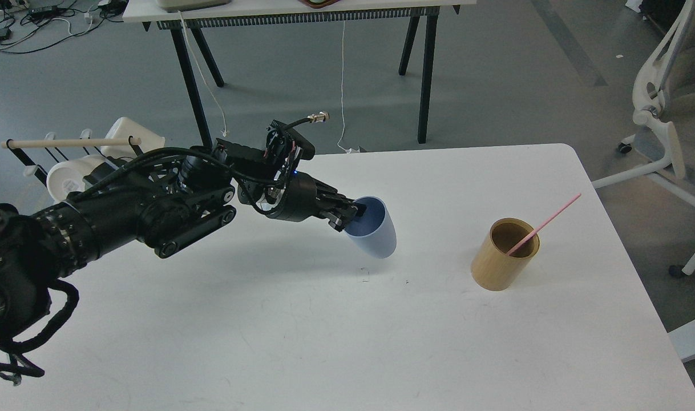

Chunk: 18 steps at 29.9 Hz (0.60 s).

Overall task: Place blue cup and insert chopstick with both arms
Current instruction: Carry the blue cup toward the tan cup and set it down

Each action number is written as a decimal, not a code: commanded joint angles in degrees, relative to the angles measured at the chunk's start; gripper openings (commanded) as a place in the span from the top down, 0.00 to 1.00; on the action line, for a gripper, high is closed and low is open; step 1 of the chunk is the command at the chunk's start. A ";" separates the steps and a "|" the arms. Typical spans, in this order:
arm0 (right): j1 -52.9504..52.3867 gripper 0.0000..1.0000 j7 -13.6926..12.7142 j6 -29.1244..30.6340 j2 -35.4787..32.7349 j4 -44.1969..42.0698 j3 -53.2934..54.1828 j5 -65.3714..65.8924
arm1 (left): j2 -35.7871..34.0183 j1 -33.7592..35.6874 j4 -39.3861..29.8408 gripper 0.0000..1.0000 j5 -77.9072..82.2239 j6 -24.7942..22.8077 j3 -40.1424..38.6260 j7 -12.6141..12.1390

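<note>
My left gripper [352, 216] is shut on the rim of the blue cup [376, 231] and holds it tilted a little above the middle of the white table [336, 331]. A pink chopstick [544, 224] leans in a tan bamboo holder [504, 254] at the right of the table, its top end pointing up and right. The cup is left of the holder and apart from it. My right arm and gripper are out of view.
A black wire rack [68, 154] with white cups [133, 136] and a wooden rod stands at the table's far left corner, behind my arm. A black-legged table [302, 17] stands beyond, and an office chair [673, 114] at the right.
</note>
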<state>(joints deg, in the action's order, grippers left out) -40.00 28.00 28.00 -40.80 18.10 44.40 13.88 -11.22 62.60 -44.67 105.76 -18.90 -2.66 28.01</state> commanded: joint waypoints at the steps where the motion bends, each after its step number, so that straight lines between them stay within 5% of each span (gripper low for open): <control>1: 0.01 0.02 0.00 0.00 0.02 0.00 -0.01 0.01 | 1.72 -0.37 1.34 1.00 3.83 -0.08 1.25 -0.01; 15: 0.10 0.02 0.00 0.00 0.02 0.09 -0.01 0.01 | 6.82 -2.04 8.37 1.00 10.96 0.10 0.72 -0.01; 18: 0.10 0.02 0.00 0.00 0.02 0.09 -0.01 0.01 | 6.21 -2.04 8.02 0.93 10.70 -0.17 0.37 -0.01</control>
<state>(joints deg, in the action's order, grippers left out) -39.91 28.00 28.00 -40.79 18.14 44.43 13.88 -4.53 60.62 -36.33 116.65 -18.72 -1.98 27.99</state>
